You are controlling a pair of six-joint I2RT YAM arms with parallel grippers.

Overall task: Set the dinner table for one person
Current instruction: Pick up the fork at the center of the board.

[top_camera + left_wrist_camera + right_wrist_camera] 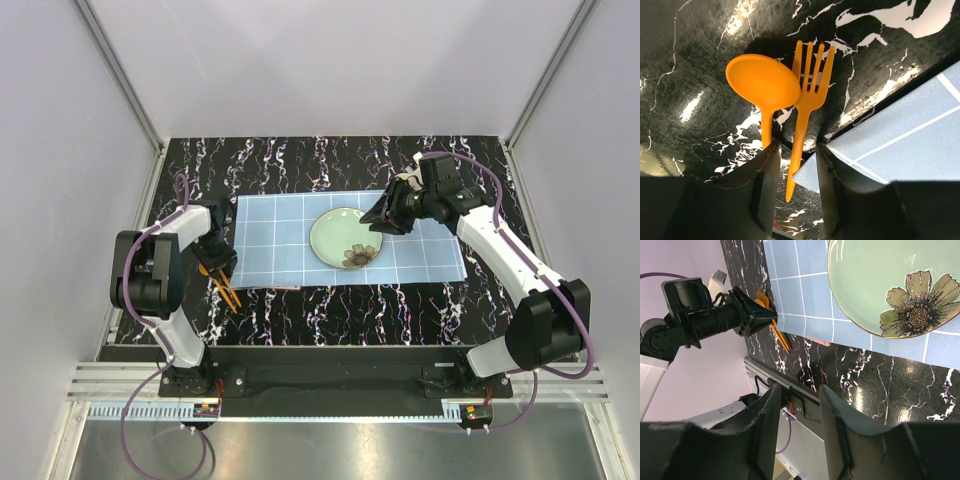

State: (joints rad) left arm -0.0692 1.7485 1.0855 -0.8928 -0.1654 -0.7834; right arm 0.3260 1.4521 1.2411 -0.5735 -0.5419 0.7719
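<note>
Left end effector (796,149), fingers (765,190) apart, over an orange plastic spoon (762,82) and matching fork (810,95) just left of the light blue white-gridded rectangular placemat (900,145).
They lie touching on the glossy black, white-veined tabletop (690,50) under the placemat; only the left wrist view shows the fork's handle between the fingers. Mid-placemat, a bare pale green flowered round plate (870,285); right end effector (799,390), spread, over the placemat's right half.
</note>
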